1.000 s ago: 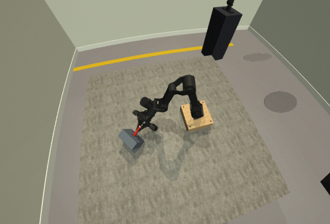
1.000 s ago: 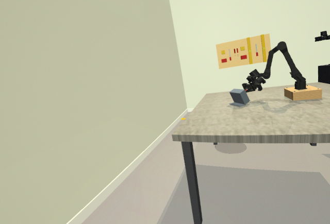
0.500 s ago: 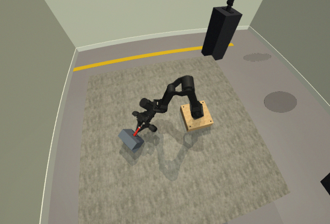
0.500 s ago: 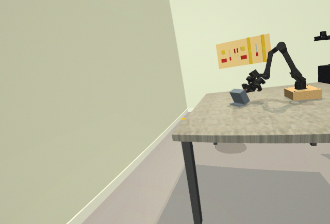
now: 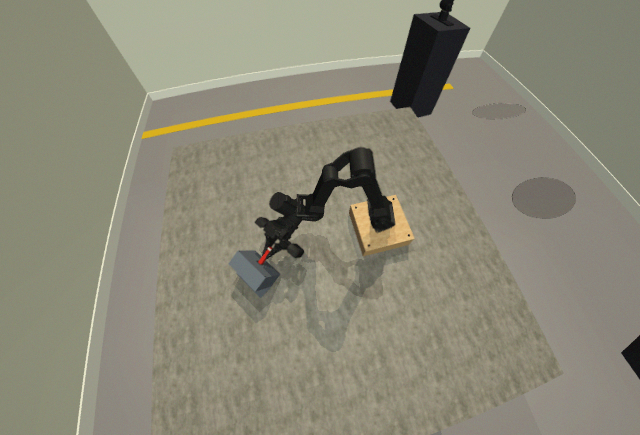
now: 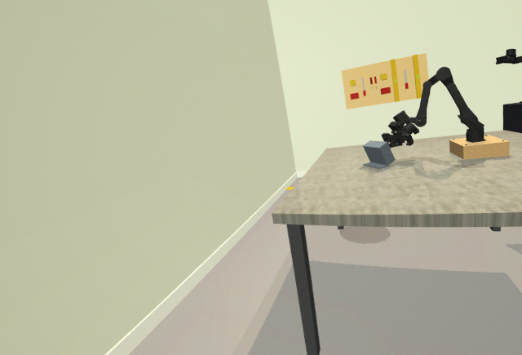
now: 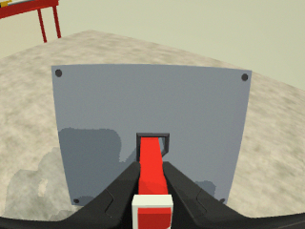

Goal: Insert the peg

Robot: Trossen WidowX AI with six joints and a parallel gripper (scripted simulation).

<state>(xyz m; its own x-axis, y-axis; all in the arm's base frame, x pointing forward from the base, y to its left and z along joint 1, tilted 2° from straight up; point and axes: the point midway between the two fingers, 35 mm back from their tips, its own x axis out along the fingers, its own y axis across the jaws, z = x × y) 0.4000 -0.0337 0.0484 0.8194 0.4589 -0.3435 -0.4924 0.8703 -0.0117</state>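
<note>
Wrist view shows your fingers clamped on the red square peg, tip entering the square hole of the grey sloped panel; push straight along the hole's axis, flats aligned.

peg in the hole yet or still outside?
Partly in. In the wrist view the red peg has its far end inside the panel's square hole; the gripper grips it. Depth: cannot tell.

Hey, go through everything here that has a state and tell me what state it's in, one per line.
Red square-sided peg with a white band: held in the hand, far end inside the hole.
Black robot hand: shut on the peg.
Square hole in the panel: occupied by the peg's tip; how deep, cannot tell.
Sloped grey panel: standing on the table, tilted back.
</note>
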